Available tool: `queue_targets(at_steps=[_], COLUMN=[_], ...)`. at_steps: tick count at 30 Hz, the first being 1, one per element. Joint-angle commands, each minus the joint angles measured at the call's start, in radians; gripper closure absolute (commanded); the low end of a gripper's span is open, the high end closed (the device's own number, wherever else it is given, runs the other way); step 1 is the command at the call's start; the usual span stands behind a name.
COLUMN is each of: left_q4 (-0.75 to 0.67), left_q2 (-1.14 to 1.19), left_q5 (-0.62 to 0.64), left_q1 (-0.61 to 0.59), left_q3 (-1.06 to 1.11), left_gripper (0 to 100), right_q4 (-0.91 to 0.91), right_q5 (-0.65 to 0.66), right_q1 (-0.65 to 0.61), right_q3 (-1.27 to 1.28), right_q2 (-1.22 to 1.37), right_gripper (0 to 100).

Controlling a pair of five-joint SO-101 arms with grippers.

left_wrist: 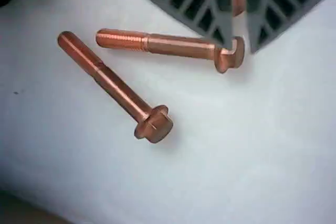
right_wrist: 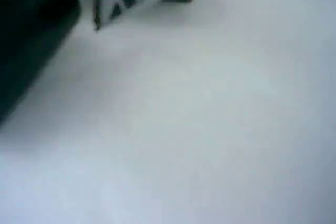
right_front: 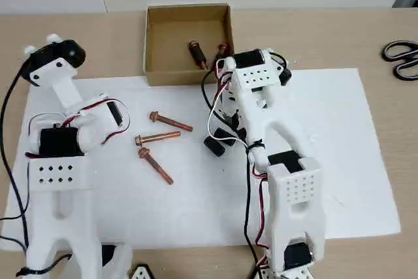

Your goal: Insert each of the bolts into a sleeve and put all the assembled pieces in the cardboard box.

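Three copper bolts lie on the white sheet (right_front: 339, 161): one (right_front: 171, 122) farthest back, one (right_front: 157, 138) in the middle, one (right_front: 155, 165) nearest. My left gripper (left_wrist: 240, 48) hovers just over the head of the middle bolt (left_wrist: 173, 45), shut with only a thin slit and holding nothing. Another bolt (left_wrist: 115, 87) lies beside it. Two black sleeves (right_front: 215, 146) (right_front: 226, 134) rest by my right gripper (right_front: 224, 119), which hangs low over the sheet. A black sleeve (right_wrist: 31, 40) is close to it. The cardboard box (right_front: 157, 37) holds two assembled pieces (right_front: 198, 54) (right_front: 222, 50).
Black scissors (right_front: 401, 57) lie at the table's far right edge. The right arm's body stretches from the front edge up toward the box. Bare white sheet extends to the right of that arm and in front of the bolts.
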Motion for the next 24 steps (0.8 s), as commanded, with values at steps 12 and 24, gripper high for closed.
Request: queue_targets(at_steps=[12, 24], left_q4=[-0.015, -0.015], left_q2=[-0.032, -0.032], left_q5=[0.005, 0.005], left_q1=[-0.008, -0.008], left_q3=[-0.002, -0.002], left_gripper=[99, 99], right_q4=[-0.065, -0.053], right_q5=[-0.005, -0.005], right_q1=[0.053, 0.053], right_q3=[-0.002, 0.003], right_q2=[0.002, 0.062], right_gripper=[79.4, 87.8])
